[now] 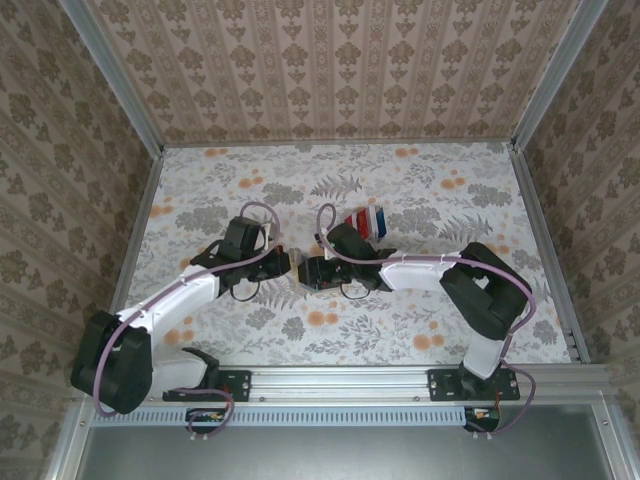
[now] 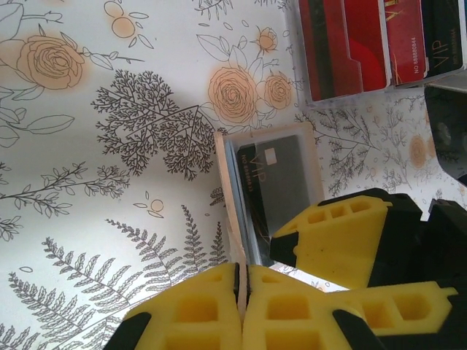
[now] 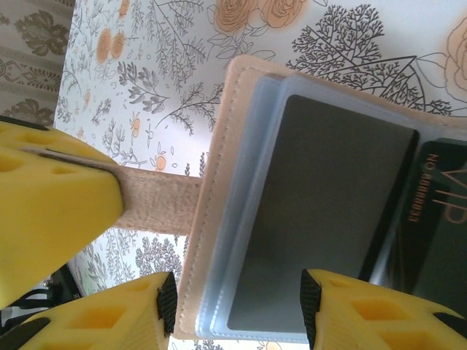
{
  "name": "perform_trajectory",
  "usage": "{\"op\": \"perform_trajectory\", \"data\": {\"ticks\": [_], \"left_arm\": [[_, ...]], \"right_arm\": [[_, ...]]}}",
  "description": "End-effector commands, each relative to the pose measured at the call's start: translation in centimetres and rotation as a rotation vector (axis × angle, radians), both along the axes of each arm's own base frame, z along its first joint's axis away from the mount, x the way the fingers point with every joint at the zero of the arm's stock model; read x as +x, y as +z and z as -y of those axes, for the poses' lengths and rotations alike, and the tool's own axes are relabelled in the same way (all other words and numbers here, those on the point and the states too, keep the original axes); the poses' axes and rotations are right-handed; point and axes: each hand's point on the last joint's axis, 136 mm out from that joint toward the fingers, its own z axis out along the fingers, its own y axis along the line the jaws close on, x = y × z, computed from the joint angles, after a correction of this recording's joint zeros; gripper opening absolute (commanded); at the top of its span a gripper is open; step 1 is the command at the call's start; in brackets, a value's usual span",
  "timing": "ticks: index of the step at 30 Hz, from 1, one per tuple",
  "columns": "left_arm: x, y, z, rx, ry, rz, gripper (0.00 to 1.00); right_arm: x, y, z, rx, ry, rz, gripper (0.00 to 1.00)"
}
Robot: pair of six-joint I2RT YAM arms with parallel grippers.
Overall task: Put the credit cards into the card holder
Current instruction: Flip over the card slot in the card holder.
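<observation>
1. The card holder (image 3: 248,219) is held up over the middle of the table, tan rim to the outside and blue-grey pocket lining facing up.
2. In its lining I see a dark card (image 3: 328,219). Beside it is a still darker surface with gold "VIP" letters. Whether this is the same card or a second one, I cannot tell.
3. A tan strap (image 3: 157,204) sticks out sideways from the rim of the holder.
4. The left gripper (image 2: 239,281) has its two yellow fingers pressed fully together on this strap, so it holds the holder by that part.
5. The right gripper (image 3: 235,299) is at the other side of the holder, very close to it. Its fingers stand well apart. One is just beside the tan rim and the other is over the pocket with the dark card. I see nothing clamped between them.
6. The other credit cards (image 2: 350,44) lie together a little beyond the holder, apart from it. They are mostly red, and one has a dark band with "VIP" on it. From above, white and blue also show in this group.
7. Seen from above, both arms reach inward and their grippers meet around the holder.
8. The table (image 2: 109,146) has a white cover with grey ferns and orange roses.
9. Patterned wallpaper walls (image 1: 330,60) stand around it.
</observation>
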Motion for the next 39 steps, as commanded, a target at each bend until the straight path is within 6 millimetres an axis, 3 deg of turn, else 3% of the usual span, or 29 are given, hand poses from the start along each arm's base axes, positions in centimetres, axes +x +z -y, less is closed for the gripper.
{"op": "perform_trajectory", "data": {"ticks": [1,13,32,39], "left_arm": [[0.3,1.7,0.2,-0.007,0.008,0.025,0.00],[0.5,1.7,0.6,-0.010,-0.002,0.020,0.00],[0.5,1.7,0.5,0.003,-0.006,0.024,0.00],[0.5,2.0,0.6,-0.002,-0.006,0.025,0.00]], "right_arm": [[1.1,0.2,0.3,-0.011,-0.019,0.017,0.52],[1.3,-0.2,-0.6,0.004,0.001,-0.007,0.51],[1.3,-1.4,0.0,-0.046,-0.004,-0.011,0.42],[1.4,-1.6,0.0,-0.053,0.001,-0.012,0.45]]}}
